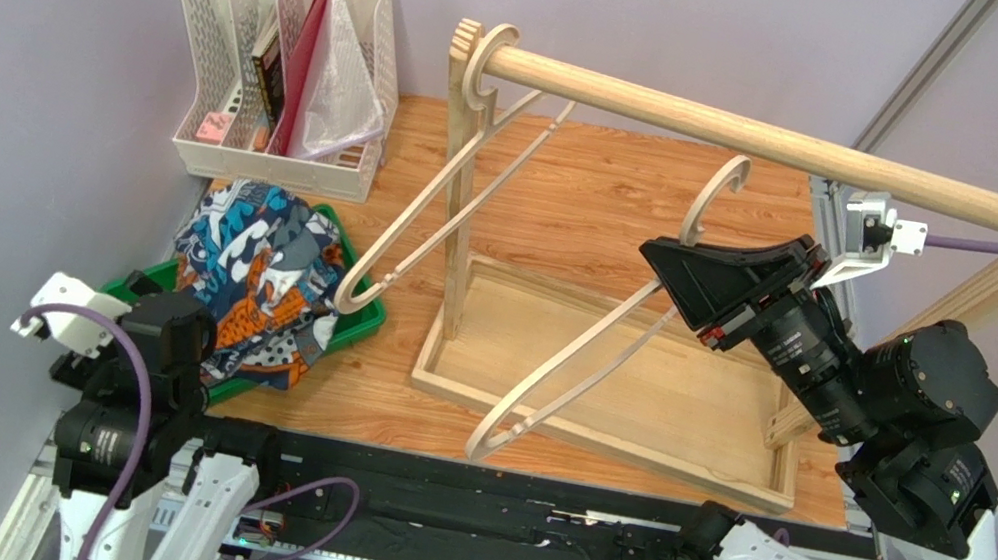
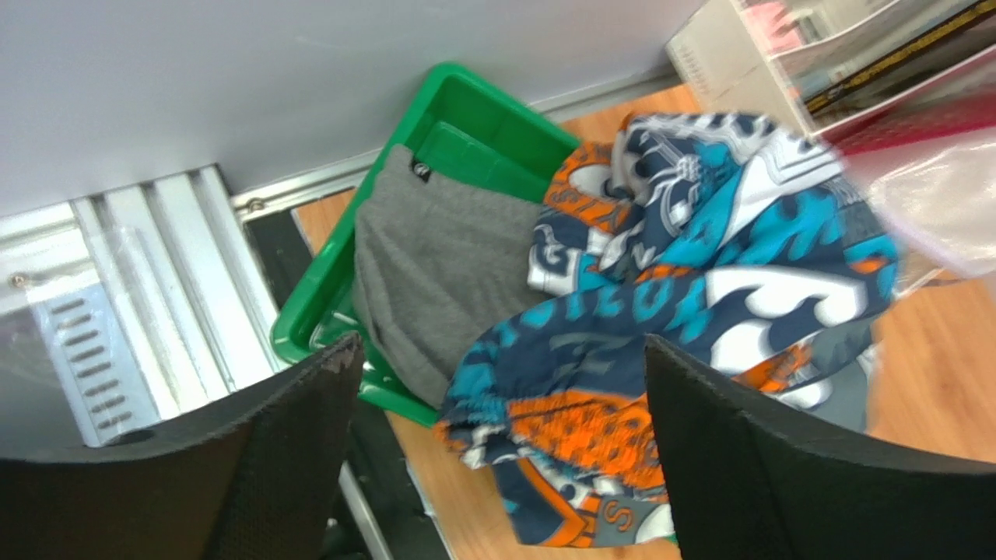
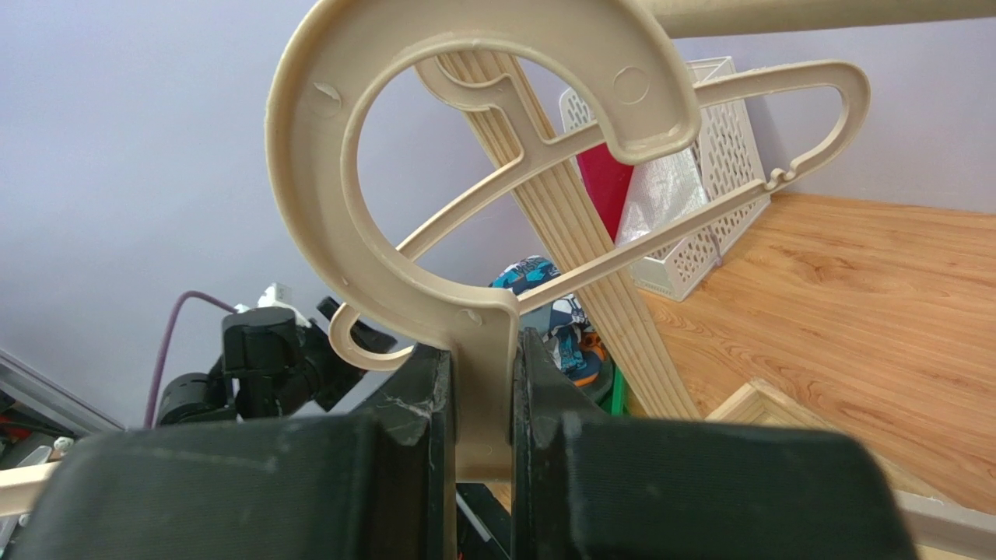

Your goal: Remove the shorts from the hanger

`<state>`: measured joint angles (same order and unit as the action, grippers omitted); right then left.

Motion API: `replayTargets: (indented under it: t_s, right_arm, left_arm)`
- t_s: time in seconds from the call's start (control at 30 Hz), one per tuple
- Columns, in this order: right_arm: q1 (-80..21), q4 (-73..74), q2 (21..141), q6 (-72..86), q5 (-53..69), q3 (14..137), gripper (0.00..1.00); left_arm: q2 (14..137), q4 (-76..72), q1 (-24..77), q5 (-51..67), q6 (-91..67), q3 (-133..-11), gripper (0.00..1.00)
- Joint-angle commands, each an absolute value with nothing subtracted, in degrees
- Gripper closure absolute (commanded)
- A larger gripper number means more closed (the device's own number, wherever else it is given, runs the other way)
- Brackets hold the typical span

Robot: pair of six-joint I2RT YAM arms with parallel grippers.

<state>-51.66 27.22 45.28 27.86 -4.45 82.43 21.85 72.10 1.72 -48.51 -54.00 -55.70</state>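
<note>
Wood rack (image 1: 788, 139) mid-table. Green tray (image 2: 468, 111) front-left holds patterned shorts (image 1: 250, 277) heaped over grey shorts (image 2: 438, 274), spilling past the rim, prob. the drop spot. File basket (image 1: 200, 147) behind, not in the way. Right gripper (image 3: 482, 397) clamps bare hanger (image 3: 310, 140) at neck, prob. steadying it. Left gripper (image 2: 500, 391) jaws wide, empty, above shorts.

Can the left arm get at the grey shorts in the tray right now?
Probably yes. The left gripper hangs open facing the green tray, and one side of the grey shorts lies bare. The patterned shorts drape over the other side, so they might drag along.
</note>
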Motion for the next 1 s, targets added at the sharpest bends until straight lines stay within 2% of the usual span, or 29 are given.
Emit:
replayTargets:
  t_s: [0.0, 0.1, 0.17, 0.2, 0.23, 0.3, 0.37, 0.4, 0.47, 0.6, 0.67, 0.73, 0.83, 0.9, 0.97]
  right_arm:
    - [-51.50, 24.96, 45.70, 28.39, -4.66, 82.44, 1.00]
    - [-51.50, 25.14, 45.88, 28.13, -4.92, 82.53, 1.00]
    - [-51.50, 25.57, 46.14, 27.60, -5.10, 82.62, 1.00]
    - [-51.50, 25.75, 46.23, 27.25, -5.27, 82.79, 1.00]
    - [-51.50, 26.10, 46.32, 26.55, -5.45, 82.97, 1.00]
    - [-51.50, 27.15, 46.49, 25.49, -6.32, 83.32, 1.00]
    - [-51.59, 28.29, 46.67, 23.31, -7.03, 83.67, 1.00]
    - [-51.50, 28.82, 46.67, 22.51, -7.47, 83.93, 1.00]
    - [-51.50, 29.88, 46.58, 20.66, -8.43, 84.02, 1.00]
    - [-51.50, 30.41, 45.88, 15.40, -9.67, 83.32, 1.00]
    - [-51.50, 30.41, 45.88, 13.89, -9.15, 83.23, 1.00]
    - [-51.42, 30.50, 46.66, 12.05, -8.79, 83.49, 1.00]
    - [-51.50, 30.50, 47.89, 10.55, -7.30, 84.37, 1.00]
    - [-51.50, 30.50, 48.77, 10.20, -6.16, 85.16, 1.00]
    - [-51.59, 30.85, 50.18, 9.84, -4.76, 85.60, 1.00]
  left_arm:
    - [21.01, 71.28, 1.32, -50.28, -50.20, -63.96, 0.01]
    - [20.40, 66.56, 1.32, -43.53, -43.18, -66.79, 0.02]
    - [19.60, 56.64, 1.32, -29.67, -35.09, -66.62, 0.08]
    - [19.25, 49.73, 1.32, -23.79, -33.33, -65.93, 0.14]
    - [19.42, 46.61, 1.32, -11.38, -31.48, -65.57, 0.17]
    - [22.66, 38.81, 1.32, 1.08, -31.46, -65.30, 0.19]
    - [28.70, 37.01, 1.32, 15.99, -32.69, -67.05, 0.21]
    - [30.74, 36.57, 1.32, 19.91, -33.04, -69.58, 0.28]
    - [33.56, 36.39, 1.32, 27.20, -33.49, -72.15, 0.31]
    - [31.29, 31.13, 1.32, 30.23, -34.98, -75.75, 0.29]
    - [32.94, 29.63, 1.32, 35.83, -36.99, -77.60, 0.28]
    - [35.15, 26.65, 1.32, 44.15, -40.93, -80.68, 0.32]
    - [35.16, 23.12, 1.32, 46.23, -42.19, -82.87, 0.36]
    - [34.01, 22.77, 1.32, 46.75, -41.49, -85.42, 0.31]
    - [35.84, 21.80, 1.32, 50.87, -44.19, -87.96, 0.30]
